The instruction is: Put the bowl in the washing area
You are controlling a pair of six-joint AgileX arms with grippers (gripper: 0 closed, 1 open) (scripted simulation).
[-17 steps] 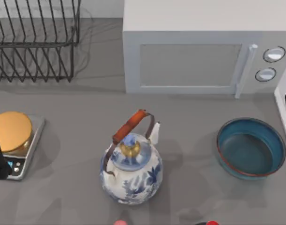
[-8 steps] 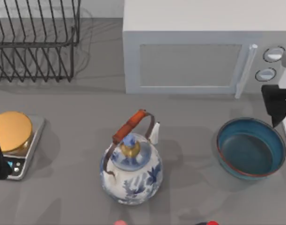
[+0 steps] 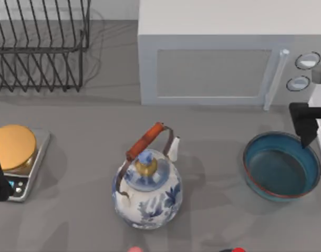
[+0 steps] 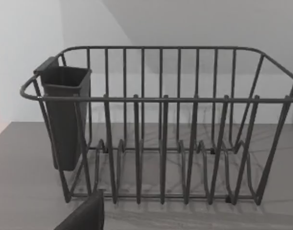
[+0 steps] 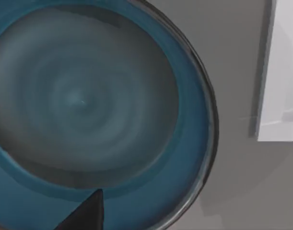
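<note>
Plainly, grey table (image 3: 86,210) carries bowl (image 3: 281,165), teapot (image 3: 147,191), microwave (image 3: 218,52).

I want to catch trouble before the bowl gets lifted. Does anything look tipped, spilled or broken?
Nothing stands out. The bowl sits upright and empty by the right gripper; the teapot stands upright with its lid on; the scale lies flat; the dish rack stands level.

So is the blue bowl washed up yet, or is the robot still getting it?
Not yet. Nothing is done: the bowl sits on the table, right side, far from the dish rack at back left. In hand: the right gripper hovers at the bowl's far rim. Left: grasp, lift, carry across.
</note>
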